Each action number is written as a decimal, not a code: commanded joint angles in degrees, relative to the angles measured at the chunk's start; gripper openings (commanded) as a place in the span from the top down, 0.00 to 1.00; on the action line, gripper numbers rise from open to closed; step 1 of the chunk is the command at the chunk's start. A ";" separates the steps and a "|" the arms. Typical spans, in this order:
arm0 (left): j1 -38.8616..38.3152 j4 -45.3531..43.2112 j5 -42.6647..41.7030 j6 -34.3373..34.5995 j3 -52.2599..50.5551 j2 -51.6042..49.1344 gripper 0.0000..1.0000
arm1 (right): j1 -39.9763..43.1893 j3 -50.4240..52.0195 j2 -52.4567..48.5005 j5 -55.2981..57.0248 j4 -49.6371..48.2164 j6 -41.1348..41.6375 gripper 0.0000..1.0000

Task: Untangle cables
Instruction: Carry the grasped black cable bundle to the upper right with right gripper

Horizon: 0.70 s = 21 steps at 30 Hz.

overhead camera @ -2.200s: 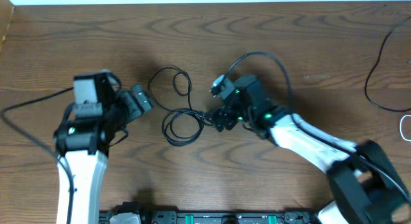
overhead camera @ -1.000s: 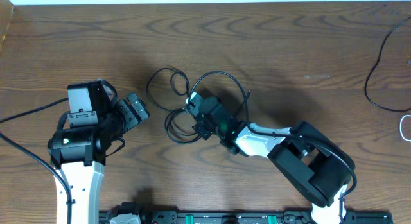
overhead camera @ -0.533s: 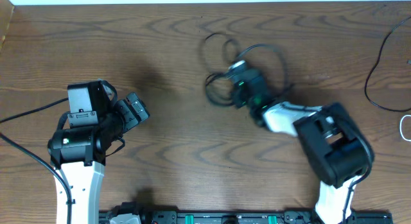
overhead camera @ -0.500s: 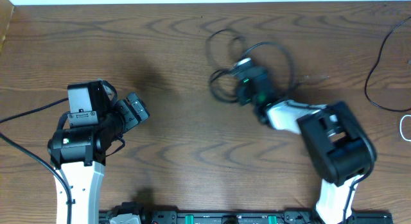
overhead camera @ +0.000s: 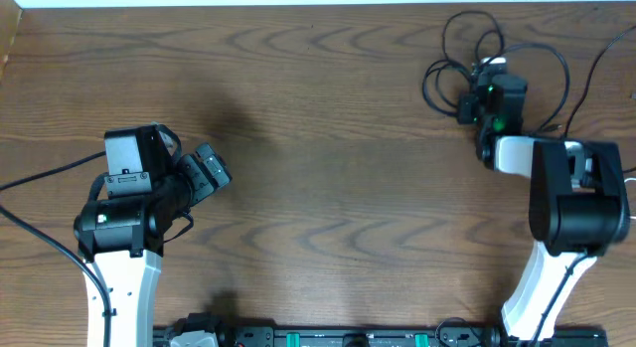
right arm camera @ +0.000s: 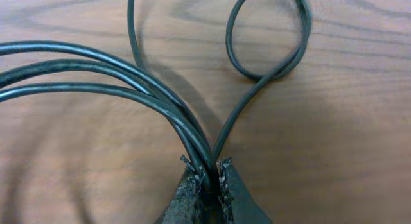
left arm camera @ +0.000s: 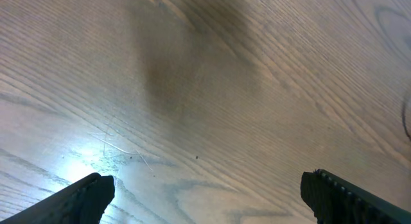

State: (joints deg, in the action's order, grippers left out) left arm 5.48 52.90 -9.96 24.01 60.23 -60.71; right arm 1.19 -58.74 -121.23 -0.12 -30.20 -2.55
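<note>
A bundle of thin black cables (overhead camera: 445, 71) lies in loops at the back right of the wooden table. My right gripper (overhead camera: 469, 106) is shut on it. In the right wrist view several black strands (right arm camera: 154, 89) run between the pinched fingertips of the right gripper (right arm camera: 209, 169), and a small loop (right arm camera: 270, 63) lies just ahead. My left gripper (overhead camera: 212, 171) is at the left of the table, far from the bundle. It stands open over bare wood in the left wrist view (left arm camera: 207, 185), with nothing between its fingers.
Another thin black cable (overhead camera: 584, 84) curves along the far right of the table, partly behind the right arm. A white loop (overhead camera: 624, 193) shows at the right edge. The arms' base rail (overhead camera: 328, 337) runs along the front edge.
The right gripper has swung from the table's middle to the back right corner, dragging the black cable bundle with it. The left arm has stayed still, jaws open.
</note>
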 commanded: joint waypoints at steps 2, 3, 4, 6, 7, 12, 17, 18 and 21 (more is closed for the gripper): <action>0.24 0.22 0.52 0.24 0.00 0.04 0.01 | 0.37 -7.82 -6.12 2.25 0.68 -0.04 0.99; 0.24 0.22 0.52 0.24 0.00 0.04 0.00 | 0.37 -9.25 -6.82 4.09 1.14 -0.04 0.99; 0.24 0.22 0.52 0.24 0.00 0.04 0.01 | 0.37 -10.54 -7.28 6.14 1.70 -0.04 0.99; 0.24 0.22 0.52 0.24 0.00 0.04 0.00 | 0.94 -13.25 -7.39 9.03 3.78 -0.09 0.99; 0.24 0.22 0.52 0.24 0.00 0.04 0.01 | 1.40 -13.77 -7.39 8.96 3.91 -0.07 0.99; 0.24 0.22 0.52 0.24 0.00 0.04 0.01 | 3.48 -14.71 -6.64 8.98 6.82 -0.87 0.99; 0.24 0.22 0.52 0.24 0.00 0.04 0.01 | 4.11 -14.71 -2.93 8.15 13.38 -0.96 0.99; 0.24 0.22 0.52 0.24 0.00 0.04 0.01 | 4.11 -14.71 -2.29 6.99 14.53 -0.96 0.99; 0.24 0.22 0.52 0.24 0.00 0.04 0.01 | 4.00 -14.71 0.11 -0.26 19.91 -0.96 0.99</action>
State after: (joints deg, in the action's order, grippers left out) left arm 5.48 52.90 -9.98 24.01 60.23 -60.71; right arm 5.39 -72.93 -125.32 6.02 -12.93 -2.79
